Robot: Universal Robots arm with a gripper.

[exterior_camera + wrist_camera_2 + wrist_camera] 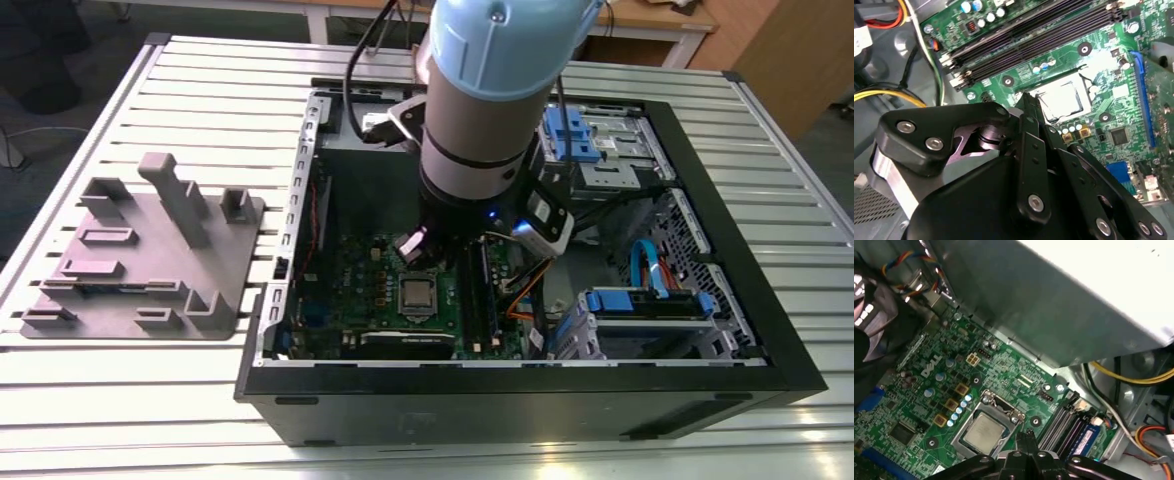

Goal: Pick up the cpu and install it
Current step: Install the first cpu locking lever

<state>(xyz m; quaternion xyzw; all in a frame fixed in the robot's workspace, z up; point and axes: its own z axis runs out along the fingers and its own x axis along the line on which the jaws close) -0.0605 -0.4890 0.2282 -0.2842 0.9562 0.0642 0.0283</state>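
Note:
The cpu (416, 295) lies flat in the dark socket of the green motherboard (340, 290) inside the open computer case (521, 400). Its pale metal top shows in both wrist views, cpu (1061, 100) and cpu (985, 432), with the socket's metal frame around it. My gripper (1026, 436) hangs a little above the board, beside the socket on the side of the memory slots. Its black fingers (1026, 112) are pressed together with nothing between them. In the exterior view the arm's grey wrist (474, 150) covers the board just behind the socket.
A grey moulded fixture (147, 250) lies on the slatted table at the exterior view's left. Inside the case stand blue drive cages (647, 300), loose coloured cables (894, 95), black memory slots (1029, 40) and a grey metal box (1064, 305) over the board.

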